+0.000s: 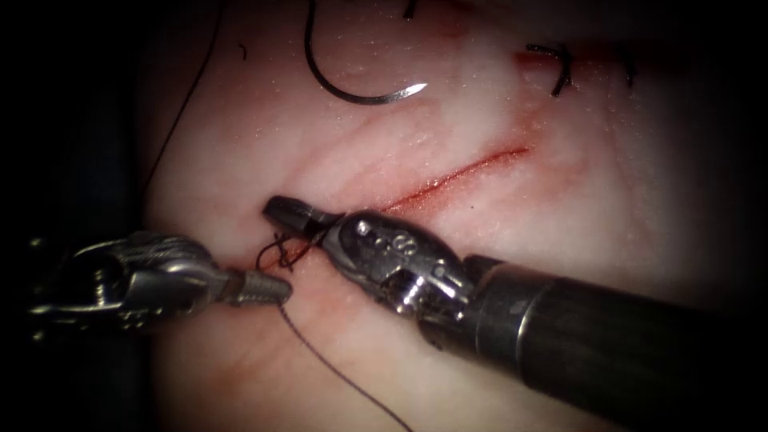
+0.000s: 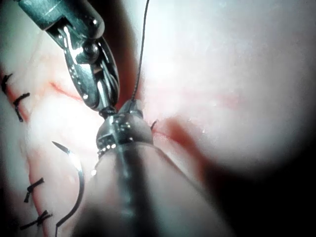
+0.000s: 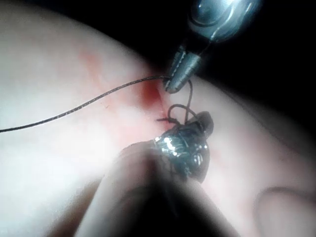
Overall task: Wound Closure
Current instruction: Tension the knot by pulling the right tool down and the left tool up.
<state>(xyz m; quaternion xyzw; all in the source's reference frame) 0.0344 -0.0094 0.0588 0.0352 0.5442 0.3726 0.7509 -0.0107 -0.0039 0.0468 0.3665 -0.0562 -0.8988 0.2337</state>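
The tissue (image 1: 512, 240) is crossed by a red cut (image 1: 456, 178). At the cut's left end the thread (image 1: 336, 372) is pinched in the closed jaws of the left tool (image 1: 268, 288), beside a knot (image 1: 276, 252). The curved needle (image 1: 352, 92) is seen lying free on the tissue, above the cut, held by neither tool.

Beyond the lit middle of the endoscope view lies only darkness (image 1: 48, 120), black along the left edge and both right corners, with one bright light falling from above and fading outward.
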